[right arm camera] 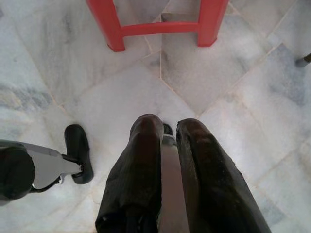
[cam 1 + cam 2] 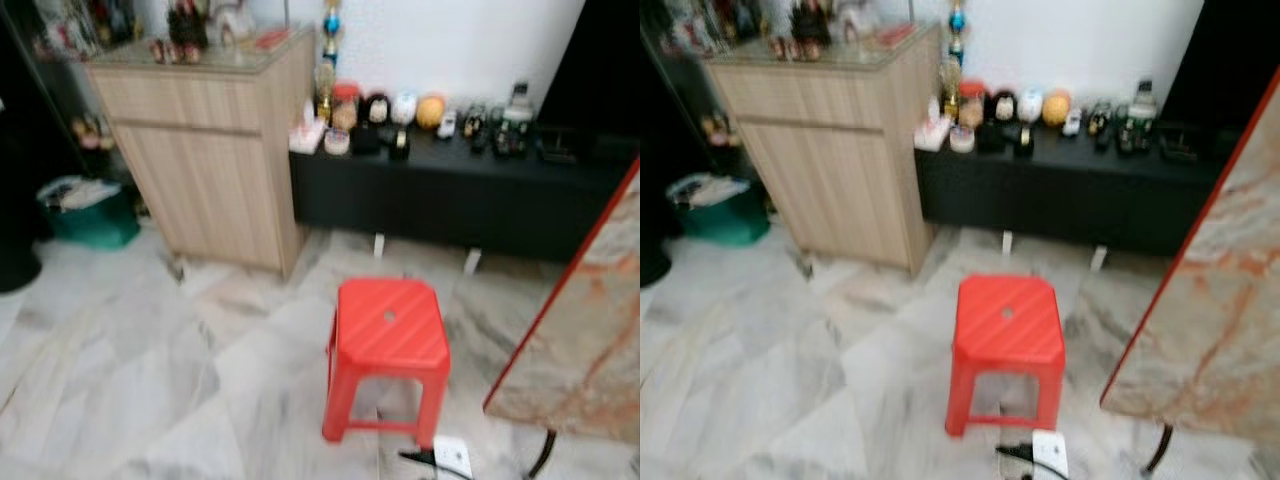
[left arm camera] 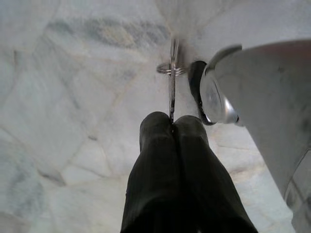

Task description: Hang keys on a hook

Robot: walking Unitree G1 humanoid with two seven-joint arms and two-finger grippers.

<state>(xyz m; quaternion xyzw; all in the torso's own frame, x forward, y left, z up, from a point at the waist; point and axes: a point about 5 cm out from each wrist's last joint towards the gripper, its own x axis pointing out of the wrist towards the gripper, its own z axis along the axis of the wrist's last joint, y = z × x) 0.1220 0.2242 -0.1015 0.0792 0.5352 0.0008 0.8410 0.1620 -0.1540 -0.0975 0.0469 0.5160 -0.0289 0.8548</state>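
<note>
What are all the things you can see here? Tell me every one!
Stool: one, red plastic, on the marble floor in the middle.
Wooden cabinet: one, light brown, at the back left, small figures on top, too blurred to count.
Low black shelf: one, along the white wall, holding a row of jars and small ornaments.
Green bin: one, left of the cabinet.
Marble tabletop: one, red-edged, at the right.
White power strip: one, on the floor by the stool.
Keys: one key and ring, silver.
Left gripper: black, shut on the keys above the floor.
Right gripper: black, slightly open, above the floor near the stool.
</note>
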